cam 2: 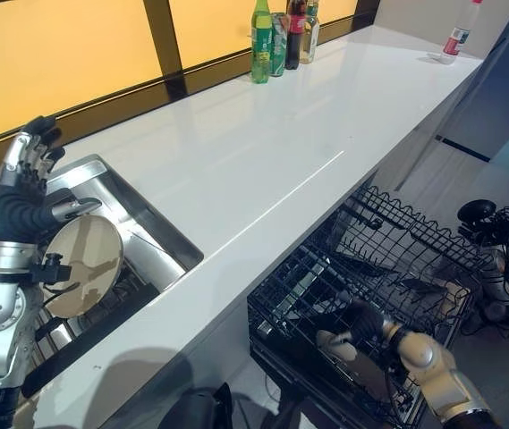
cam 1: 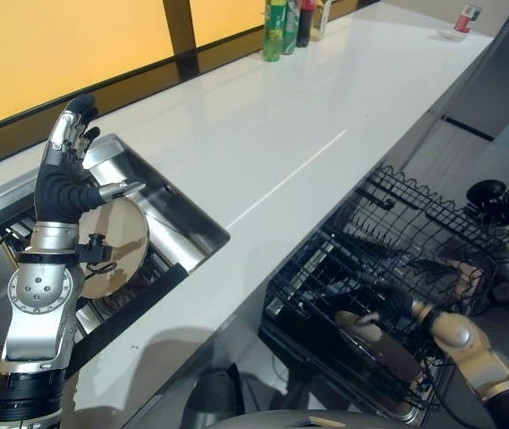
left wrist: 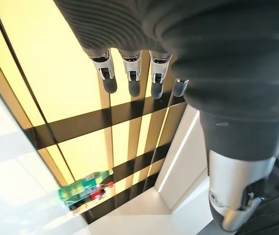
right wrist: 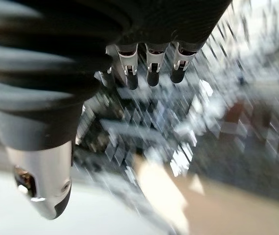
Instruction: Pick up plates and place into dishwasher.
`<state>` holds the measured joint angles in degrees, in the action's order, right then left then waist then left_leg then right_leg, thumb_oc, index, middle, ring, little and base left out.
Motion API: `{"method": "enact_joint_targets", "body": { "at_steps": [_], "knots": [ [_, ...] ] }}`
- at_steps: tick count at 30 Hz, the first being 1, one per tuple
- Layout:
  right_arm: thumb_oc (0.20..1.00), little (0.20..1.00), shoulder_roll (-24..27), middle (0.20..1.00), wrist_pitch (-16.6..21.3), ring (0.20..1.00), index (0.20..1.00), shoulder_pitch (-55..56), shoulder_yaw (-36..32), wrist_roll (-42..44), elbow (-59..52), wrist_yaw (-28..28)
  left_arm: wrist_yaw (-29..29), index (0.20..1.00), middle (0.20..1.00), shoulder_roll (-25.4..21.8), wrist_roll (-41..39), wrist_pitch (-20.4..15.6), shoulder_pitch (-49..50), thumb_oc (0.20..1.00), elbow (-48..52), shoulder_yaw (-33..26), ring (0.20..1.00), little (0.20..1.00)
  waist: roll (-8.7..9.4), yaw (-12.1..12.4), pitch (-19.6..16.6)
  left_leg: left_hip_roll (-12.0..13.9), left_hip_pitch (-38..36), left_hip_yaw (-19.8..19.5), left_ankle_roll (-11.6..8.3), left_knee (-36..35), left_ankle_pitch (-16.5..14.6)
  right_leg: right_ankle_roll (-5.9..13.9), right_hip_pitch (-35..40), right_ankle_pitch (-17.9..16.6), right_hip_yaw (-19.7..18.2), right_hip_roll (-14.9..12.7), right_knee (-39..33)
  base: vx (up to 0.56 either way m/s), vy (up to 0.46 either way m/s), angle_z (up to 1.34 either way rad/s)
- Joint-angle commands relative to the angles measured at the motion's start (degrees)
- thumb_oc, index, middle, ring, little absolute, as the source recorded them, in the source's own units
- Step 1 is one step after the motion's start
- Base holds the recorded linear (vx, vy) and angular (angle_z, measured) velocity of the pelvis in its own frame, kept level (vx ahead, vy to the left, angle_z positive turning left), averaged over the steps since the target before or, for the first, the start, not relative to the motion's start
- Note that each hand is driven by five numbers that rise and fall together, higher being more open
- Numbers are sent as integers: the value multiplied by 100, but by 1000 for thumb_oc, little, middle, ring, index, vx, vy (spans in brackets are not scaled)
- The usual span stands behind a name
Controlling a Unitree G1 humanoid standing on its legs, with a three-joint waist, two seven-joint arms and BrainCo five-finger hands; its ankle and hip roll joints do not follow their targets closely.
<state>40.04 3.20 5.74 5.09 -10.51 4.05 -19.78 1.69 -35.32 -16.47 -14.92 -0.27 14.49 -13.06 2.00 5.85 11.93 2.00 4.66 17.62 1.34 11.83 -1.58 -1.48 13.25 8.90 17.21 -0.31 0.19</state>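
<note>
- The right hand (cam 2: 361,323) is down in the pulled-out rack (cam 2: 397,234), its fingers open among the wires
- A tan plate (cam 2: 343,347) lies just beside that hand, in the front of the rack; whether the hand touches it I cannot say
- The left hand (cam 1: 68,170) is raised over the sink (cam 1: 178,210), fingers straight and loosely spread with the thumb out to the side, holding nothing
- A second plate (cam 1: 120,237) leans on edge in the sink just below and behind the left hand, apart from it
- Judged step: one plate is being set into the rack, the sink plate not yet taken
- Next move likely calls for the right hand to come clear of the wires without dragging the plate, and for the left hand to drop to the sink plate's rim and close thumb against fingers across its edge
- Bottles (cam 2: 281,40) stand well beyond both hands, out of the way
</note>
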Motion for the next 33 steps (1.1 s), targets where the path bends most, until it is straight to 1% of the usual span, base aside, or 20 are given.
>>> {"method": "enact_joint_targets", "body": {
  "at_steps": [1,3,5,7,10,12,14,15,17,19,20,22,23,25,26,27,28,29,31,33],
  "knots": [
    [1000,1000,505,1000,76,1000,1000,45,-461,218,-190,282,169,1000,1000,-315,236,90,400,1000,-288,-224,1000,1000,-61,-33,-651,281,642,56,-588,-467,643,237,-127,-104,-207,-76,316,-66,19,-11],
    [1000,1000,523,1000,103,1000,1000,40,-746,311,-337,348,106,1000,1000,-304,227,181,465,1000,-392,-320,1000,1000,-83,-56,-685,280,627,69,-581,-486,634,230,-143,-98,-221,-72,314,-70,19,-12],
    [1000,1000,508,1000,97,1000,1000,51,-913,283,-433,403,81,1000,1000,-280,265,198,498,1000,-461,-369,1000,1000,-102,-74,-716,278,626,76,-578,-494,629,220,-156,-91,-233,-69,314,-68,16,-6],
    [1000,1000,498,1000,163,1000,1000,93,-1104,243,-542,554,120,1000,1000,-258,517,255,536,1000,-482,-429,1000,1000,-123,-102,-743,283,608,84,-581,-521,633,213,-170,-94,-237,-69,303,-79,7,-3],
    [1000,1000,490,1000,191,1000,1000,114,-1265,215,-682,550,167,1000,1000,-300,854,279,575,1000,-565,-494,1000,1000,-144,-121,-783,268,590,75,-589,-562,643,216,-192,-103,-239,-67,291,-67,2,-1],
    [1000,1000,531,1000,216,1000,1000,125,-1363,217,-789,502,305,1000,1000,-451,1527,116,616,1000,-680,-569,1000,1000,-170,-142,-806,267,597,51,-607,-577,677,210,-223,-109,-253,-60,287,-80,-1,-1],
    [1000,1000,621,1000,202,1000,1000,96,-1424,305,-856,436,276,1000,1000,-670,1623,155,609,1000,-839,-603,1000,1000,-193,-150,-830,252,629,-10,-631,-568,716,202,-242,-123,-278,-52,269,-70,-1,-1],
    [1000,1000,650,1000,209,1000,1000,76,-1422,337,-857,448,309,1000,1000,-737,1624,218,591,1000,-922,-609,1000,1000,-208,-154,-831,244,640,-56,-645,-552,730,196,-258,-129,-298,-45,269,-54,0,-2],
    [1000,1000,670,1000,198,1000,1000,29,-1408,294,-834,491,338,1000,1000,-809,1671,225,552,1000,-1100,-615,1000,1000,-231,-148,-829,218,678,-177,-670,-498,762,181,-276,-144,-347,-29,262,-35,3,-1],
    [1000,1000,714,1000,174,1000,1000,-33,-1414,302,-834,527,348,1000,1000,-908,1913,136,571,1000,-1257,-679,1000,1000,-261,-106,-819,156,724,-464,-711,-403,810,169,-295,-169,-434,-15,249,-11,8,-5],
    [1000,1000,732,1000,179,1000,1000,-60,-1419,332,-848,524,352,1000,1000,-971,2064,102,611,1000,-1300,-705,1000,1000,-265,-70,-815,97,746,-690,-729,-349,821,175,-302,-189,-506,-17,235,-10,27,-20],
    [1000,1000,780,1000,240,1000,1000,-133,-1423,424,-932,470,358,1000,1000,-1124,2395,10,794,1000,-1351,-858,1000,1000,-264,48,-812,-43,771,-1425,-758,-258,840,189,-307,-232,-790,-17,172,1,47,-30],
    [1000,1000,815,1000,288,1000,1000,-169,-1430,513,-994,405,394,1000,1000,-1193,2593,-10,935,1000,-1374,-974,1000,1000,-258,118,-815,-105,740,-1855,-754,-259,828,199,-312,-249,-966,-18,140,-3,63,-60],
    [1000,1000,890,1000,345,1000,1000,-299,-1384,630,-1085,312,450,1000,1000,-1375,2970,-68,1189,1000,-1470,-1201,1000,1000,-281,252,-833,-156,655,-2554,-736,-331,872,211,-374,-289,-1264,-2,105,9,79,-85],
    [1000,1000,947,1000,356,1000,1000,-364,-1355,674,-1117,278,456,1000,1000,-1503,3061,-102,1303,1000,-1528,-1315,1000,1000,-296,281,-825,-143,621,-2666,-737,-353,893,211,-384,-275,-1326,5,115,18,93,-72],
    [1000,1000,1002,1000,338,1000,1000,-431,-1327,708,-1159,264,493,1000,1000,-1652,3114,-169,1407,1000,-1626,-1406,1000,1000,-322,299,-808,-121,597,-2688,-738,-368,903,209,-400,-254,-1351,8,145,16,113,-66],
    [1000,1000,1030,1000,319,1000,1000,-474,-1304,729,-1180,270,506,1000,1000,-1788,3164,-185,1484,1000,-1681,-1471,1000,1000,-347,305,-795,-94,572,-2625,-731,-422,851,213,-423,-215,-1314,-4,209,22,147,-64],
    [1000,1000,1037,1000,304,1000,1000,-490,-1303,727,-1195,266,548,1000,1000,-1857,3223,-190,1528,1000,-1701,-1494,1000,1000,-372,296,-781,-56,571,-2559,-743,-456,867,216,-441,-182,-1268,-15,262,27,160,-46],
    [1000,1000,1017,1000,272,1000,1000,-472,-1346,655,-1224,242,651,1000,1000,-1912,3439,-249,1559,1000,-1789,-1466,1000,1000,-416,259,-751,-16,598,-2481,-773,-483,934,219,-478,-141,-1203,-35,343,29,165,-12],
    [1000,1000,1039,1000,296,1000,1000,-436,-1399,651,-1191,258,699,1000,1000,-1983,3593,-320,1597,1000,-1795,-1433,1000,1000,-444,238,-715,-1,582,-2413,-780,-548,925,233,-495,-113,-1134,-72,388,51,180,8]
  ]
}}
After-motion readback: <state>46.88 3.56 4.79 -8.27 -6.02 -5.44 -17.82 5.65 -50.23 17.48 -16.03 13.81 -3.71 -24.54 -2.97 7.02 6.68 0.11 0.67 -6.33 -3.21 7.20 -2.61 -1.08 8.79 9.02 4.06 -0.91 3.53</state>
